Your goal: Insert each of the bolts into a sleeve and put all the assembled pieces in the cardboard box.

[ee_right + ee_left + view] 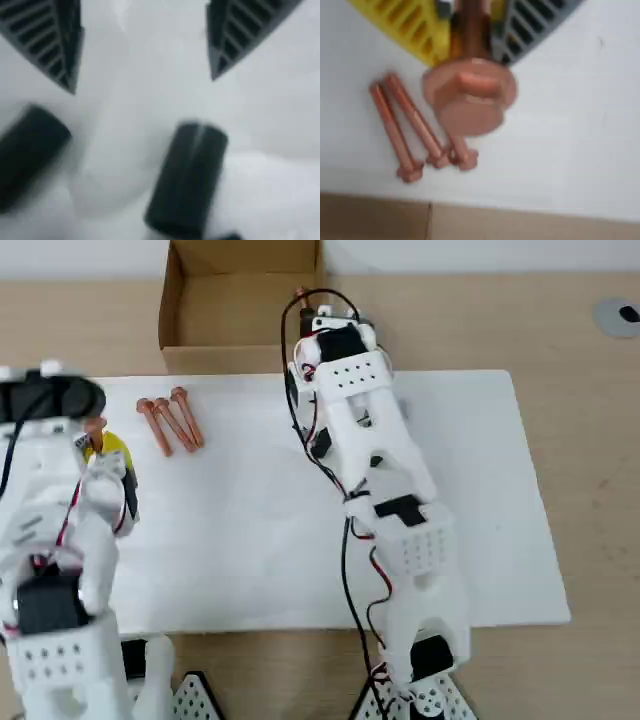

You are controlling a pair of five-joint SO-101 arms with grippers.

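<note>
Three loose bolts (170, 423) lie close together at about 10 o'clock on the white mat (450, 490) that covers the worktop (580, 440). A fourth bolt (470, 100) is in the left gripper (470, 50) at the mat's 9 o'clock edge, the jaws clamped on its shank and the flanged head clear of the fingertips. The cardboard box (240, 310) stands open at 12 o'clock, just off the mat. Near its corner the right gripper (142, 80) hovers with jaws wide apart over two black sleeves (187, 180) lying on the mat.

The bolts look like solid metal — stiff, smooth, and dense for their size — so a round shank could swivel or slip between hard jaws. A square hold on the shank, with the plain end left clear, should suit insertion. The sleeves appear light, rigid and round, so they will likely roll if nudged — best pinched across the middle of the barrel, with one open end kept free.
</note>
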